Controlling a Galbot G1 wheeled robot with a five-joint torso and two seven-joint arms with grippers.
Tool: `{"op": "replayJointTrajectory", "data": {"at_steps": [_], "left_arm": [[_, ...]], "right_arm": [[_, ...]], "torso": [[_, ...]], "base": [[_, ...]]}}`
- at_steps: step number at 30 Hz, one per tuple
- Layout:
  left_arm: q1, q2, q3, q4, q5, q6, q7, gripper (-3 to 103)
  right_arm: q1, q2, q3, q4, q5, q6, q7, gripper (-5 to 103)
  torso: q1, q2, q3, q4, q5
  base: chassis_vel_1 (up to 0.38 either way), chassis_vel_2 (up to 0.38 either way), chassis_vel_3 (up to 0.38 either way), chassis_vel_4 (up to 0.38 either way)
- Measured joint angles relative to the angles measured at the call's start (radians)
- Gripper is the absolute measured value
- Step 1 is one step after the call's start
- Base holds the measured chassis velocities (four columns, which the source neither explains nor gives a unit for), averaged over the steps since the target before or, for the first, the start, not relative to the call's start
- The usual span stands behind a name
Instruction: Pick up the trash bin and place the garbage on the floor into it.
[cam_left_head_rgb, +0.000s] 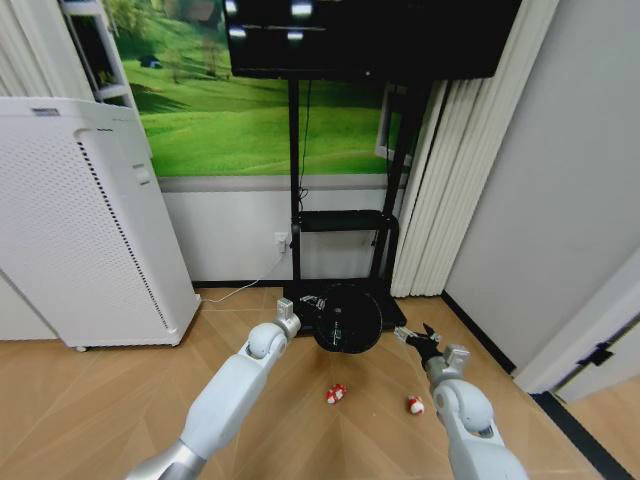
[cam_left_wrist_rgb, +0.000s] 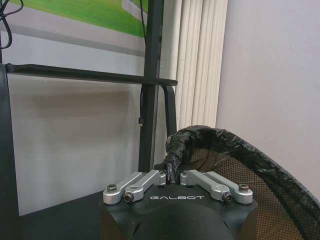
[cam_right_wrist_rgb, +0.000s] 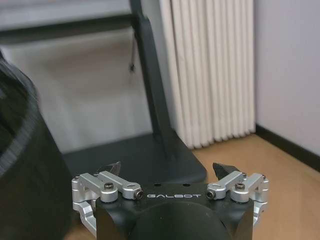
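The white perforated appliance (cam_left_head_rgb: 85, 225) stands at the left against the wall, well apart from the work. Ahead, the dark screen (cam_left_head_rgb: 370, 35) sits on a black stand (cam_left_head_rgb: 340, 225) whose flat base lies on the wood floor (cam_left_head_rgb: 100, 400).

Just in front of that base is the trash bin (cam_left_head_rgb: 347, 317), black and lined with a black bag, tipped so its mouth faces the robot. The left gripper (cam_left_head_rgb: 300, 312) is closed on its rim; in the left wrist view the fingers pinch a bunched fold of the liner at the edge of the trash bin (cam_left_wrist_rgb: 240, 165), which is probably why the bin hangs tilted from one side (a one-edge hold lets it swing mouth-forward).

The right gripper (cam_left_head_rgb: 420, 335) hovers just to the bin's right, apart from it, jaws spread and empty; the right wrist view shows the right gripper (cam_right_wrist_rgb: 167, 172) with floor beyond, free for collecting.

Two red-and-white scraps lie on the floor nearer the robot: one scrap (cam_left_head_rgb: 337, 393) below the bin, another scrap (cam_left_head_rgb: 414, 405) by the right arm. Neither is in the bin yet.
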Motion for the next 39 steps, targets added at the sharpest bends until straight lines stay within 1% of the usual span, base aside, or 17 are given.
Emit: {"op": "replayJointTrajectory", "data": {"at_steps": [3,6,9,10,11,13,14,18,19,20,22,23,26,27,28,32,39], "left_arm": [[0.002,0.002,-0.007,-0.005,-0.001,0.001,-0.005,7],[0.002,0.003,-0.007,-0.006,-0.001,0.002,-0.009,7],[0.002,0.0,-0.007,-0.007,-0.002,0.003,-0.009,7],[0.002,0.0,-0.007,-0.007,-0.002,0.003,-0.009,7],[0.002,-0.003,-0.006,-0.007,-0.002,0.003,-0.009,7],[0.001,-0.007,-0.002,-0.006,-0.001,0.004,-0.008,7],[0.001,-0.007,-0.002,-0.006,-0.001,0.004,-0.008,7],[0.003,-0.012,0.003,-0.006,0.0,0.004,-0.009,7],[0.006,-0.012,0.005,-0.008,0.001,0.005,-0.01,7],[0.006,-0.012,0.005,-0.008,0.001,0.005,-0.01,7],[0.012,-0.009,0.005,-0.014,0.0,0.006,-0.012,7],[0.012,-0.009,0.005,-0.014,0.0,0.006,-0.012,7],[0.024,0.002,-0.002,-0.024,-0.001,0.007,-0.012,7],[0.024,0.002,-0.002,-0.024,-0.001,0.007,-0.012,7],[0.027,0.003,-0.004,-0.026,-0.001,0.008,-0.013,7],[0.036,0.001,-0.01,-0.03,0.0,0.009,-0.013,7],[0.045,0.004,-0.022,-0.035,0.0,0.008,-0.01,7]], "right_arm": [[-0.028,-0.002,-0.002,-0.046,-0.005,-0.035,0.014,100],[-0.053,-0.005,-0.011,-0.07,-0.004,-0.052,-0.012,100],[-0.081,-0.007,-0.037,-0.114,0.003,-0.049,-0.107,100],[-0.081,-0.007,-0.037,-0.114,0.003,-0.049,-0.107,100],[-0.085,-0.004,-0.051,-0.142,0.025,-0.045,-0.172,100],[-0.08,0.004,-0.074,-0.182,0.07,-0.05,-0.238,100],[-0.08,0.004,-0.074,-0.182,0.07,-0.05,-0.238,100],[-0.033,0.013,-0.135,-0.289,0.094,-0.023,-0.334,100],[-0.005,0.009,-0.162,-0.337,0.074,0.01,-0.383,100],[-0.005,0.009,-0.162,-0.337,0.074,0.01,-0.383,100],[0.041,-0.014,-0.209,-0.408,0.014,0.053,-0.492,100],[0.041,-0.014,-0.209,-0.408,0.014,0.053,-0.492,100],[0.124,-0.05,-0.261,-0.548,-0.16,0.173,-0.686,100],[0.124,-0.05,-0.261,-0.548,-0.16,0.173,-0.686,100],[0.154,-0.056,-0.27,-0.594,-0.215,0.206,-0.729,100],[0.224,-0.059,-0.309,-0.701,-0.274,0.235,-0.758,100],[0.332,-0.031,-0.368,-0.829,-0.348,0.245,-0.733,100]], "torso": [[0.0,0.0,0.0,0.0008,-0.0001],[0.0,0.0,0.0,0.0012,-0.0001],[0.0,0.0,0.0,0.0004,0.0],[0.0,0.0,0.0,0.0004,0.0],[0.0,0.0,0.0,-0.0002,0.0002],[0.0,0.0,0.0,-0.0004,0.0],[0.0,0.0,0.0,-0.0004,0.0],[0.0,0.0,0.0,0.0,0.0001],[0.0,0.0,0.0,0.0006,0.0001],[0.0,0.0,0.0,0.0006,0.0001],[0.0,0.0,0.0,0.0006,0.0001],[0.0,0.0,0.0,0.0006,0.0001],[0.0,0.0,0.0,0.0001,0.0002],[0.0,0.0,0.0,0.0001,0.0002],[0.0,0.0,0.0,0.0001,0.0001],[0.0,0.0,0.0,0.0001,0.0002],[0.0,0.0,0.0,0.0003,0.0]], "base": [[0.043,0.071,-0.052,-0.059],[0.077,0.065,-0.039,-0.062],[0.037,0.042,-0.005,-0.009],[0.0,0.0,0.0,0.0],[0.0,0.0,0.0,0.0],[0.0,0.0,0.0,0.0],[0.0,0.0,0.0,0.0],[0.0,0.0,0.0,0.0],[0.0,0.0,0.0,0.0],[0.0,0.0,0.0,0.0],[0.0,0.0,0.0,0.0],[0.0,0.0,0.0,0.0],[0.0,0.0,0.0,0.0],[0.0,0.0,0.0,0.0],[0.0,0.0,0.0,0.0],[0.0,0.0,0.0,0.0],[0.0,0.0,0.0,0.0]]}}
